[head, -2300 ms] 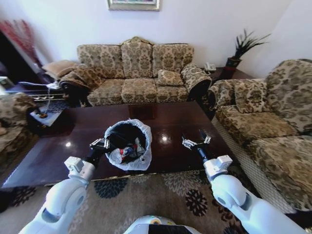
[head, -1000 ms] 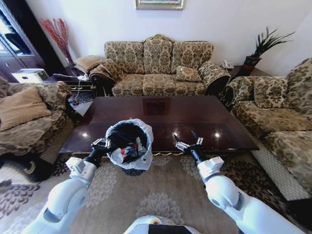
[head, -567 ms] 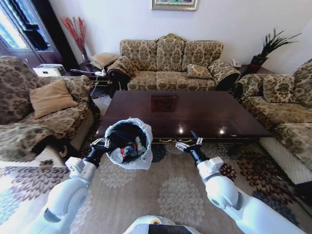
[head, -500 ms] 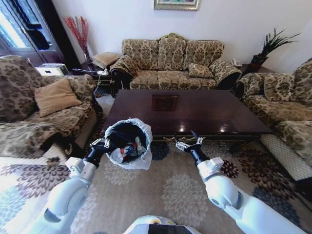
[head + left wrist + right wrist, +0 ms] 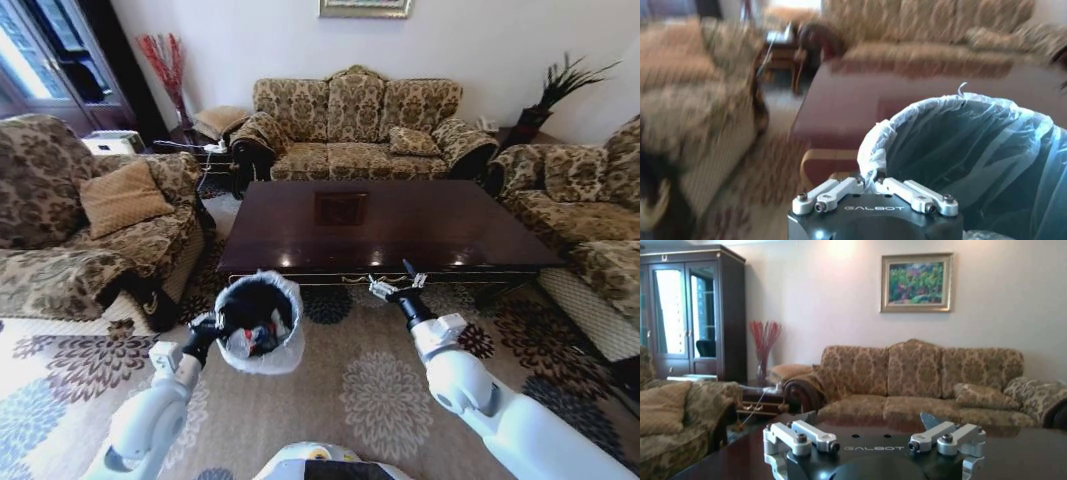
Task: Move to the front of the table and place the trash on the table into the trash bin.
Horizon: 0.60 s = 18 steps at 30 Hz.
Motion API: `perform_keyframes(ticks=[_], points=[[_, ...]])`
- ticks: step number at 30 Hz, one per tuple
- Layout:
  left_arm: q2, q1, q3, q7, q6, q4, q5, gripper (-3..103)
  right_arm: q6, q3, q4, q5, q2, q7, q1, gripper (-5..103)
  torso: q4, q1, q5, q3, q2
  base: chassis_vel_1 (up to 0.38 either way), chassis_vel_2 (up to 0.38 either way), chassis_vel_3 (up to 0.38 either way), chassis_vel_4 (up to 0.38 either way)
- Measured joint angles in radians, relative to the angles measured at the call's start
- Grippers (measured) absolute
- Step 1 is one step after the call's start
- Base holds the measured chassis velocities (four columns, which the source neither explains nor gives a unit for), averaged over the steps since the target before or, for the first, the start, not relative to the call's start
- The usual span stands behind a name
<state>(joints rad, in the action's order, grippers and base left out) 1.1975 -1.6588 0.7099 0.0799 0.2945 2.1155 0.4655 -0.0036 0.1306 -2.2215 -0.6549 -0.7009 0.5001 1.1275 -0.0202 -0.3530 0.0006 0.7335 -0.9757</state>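
We see the left gripper (image 5: pixel 207 328) clamped on the rim of the bin (image 5: pixel 257 322), trash (image 5: pixel 262 340) inside, held over the carpet (image 5: pixel 380 400) near the table (image 5: pixel 385 225), while the right gripper (image 5: pixel 397 287) hangs spread wide, holding nothing.

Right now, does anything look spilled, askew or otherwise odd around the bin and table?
One oddity: the trash bin hangs over the carpet, held at its bag-lined rim by the left gripper, tilted, with trash inside. The table top looks bare. The right gripper is open.
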Motion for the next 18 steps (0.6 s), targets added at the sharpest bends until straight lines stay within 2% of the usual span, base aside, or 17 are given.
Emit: perform_keyframes(ticks=[3,4,5,7,9,10,12,15,16,18], points=[[0.009,0.019,-0.011,-0.022,-0.028,-0.103,0.004,3,-0.009,0.055,-0.009,-0.033,0.007,0.0,-0.001,100,-0.0003,0.001,-0.0015,0.0,0.0,0.02,0.004,-0.005,0.007],[0.012,0.03,-0.016,-0.034,-0.046,-0.15,0.002,3,-0.013,0.08,-0.011,-0.05,0.011,0.0,-0.001,100,-0.0004,0.001,-0.0008,0.0,0.0,0.055,0.029,-0.015,0.02],[0.012,0.03,-0.016,-0.034,-0.046,-0.15,0.002,3,-0.013,0.08,-0.011,-0.05,0.011,0.0,-0.001,100,-0.0004,0.001,-0.0008,0.0,0.0,0.055,0.029,-0.015,0.02],[0.027,0.069,-0.027,-0.062,-0.093,-0.299,-0.017,3,-0.018,0.14,-0.011,-0.081,0.023,0.0,0.0,100,-0.0003,0.001,-0.0008,0.0,0.0,0.027,0.015,-0.014,0.007],[0.032,0.082,-0.03,-0.072,-0.102,-0.342,-0.019,3,-0.018,0.156,-0.011,-0.087,0.026,0.0,0.004,100,-0.0003,0.001,-0.0009,0.0,0.0,0.0,0.0,0.0,0.0],[0.047,0.115,-0.041,-0.097,-0.129,-0.446,-0.02,3,-0.018,0.187,-0.012,-0.095,0.029,0.0,0.018,100,-0.0005,0.0,-0.0003,0.0,0.0,0.0,0.0,0.0,0.0],[0.054,0.131,-0.045,-0.106,-0.148,-0.491,-0.022,3,-0.018,0.199,-0.014,-0.096,0.029,0.0,0.027,100,-0.0003,0.0,-0.0003,0.0,0.0,0.0,0.0,0.0,0.0],[0.09,0.218,-0.063,-0.146,-0.263,-0.702,-0.067,3,-0.019,0.229,-0.028,-0.097,0.026,0.0,0.063,100,0.0001,0.0,-0.0007,0.0,0.0,0.0,0.0,0.0,0.0],[0.09,0.218,-0.063,-0.146,-0.263,-0.702,-0.067,3,-0.019,0.229,-0.028,-0.097,0.026,0.0,0.063,100,0.0001,0.0,-0.0007,0.0,0.0,0.0,0.0,0.0,0.0],[0.112,0.29,-0.064,-0.185,-0.348,-0.871,-0.093,3,-0.019,0.247,-0.039,-0.097,0.027,0.0,0.09,100,-0.0001,0.0,-0.0006,0.0,0.0,0.0,0.0,0.0,0.0]])
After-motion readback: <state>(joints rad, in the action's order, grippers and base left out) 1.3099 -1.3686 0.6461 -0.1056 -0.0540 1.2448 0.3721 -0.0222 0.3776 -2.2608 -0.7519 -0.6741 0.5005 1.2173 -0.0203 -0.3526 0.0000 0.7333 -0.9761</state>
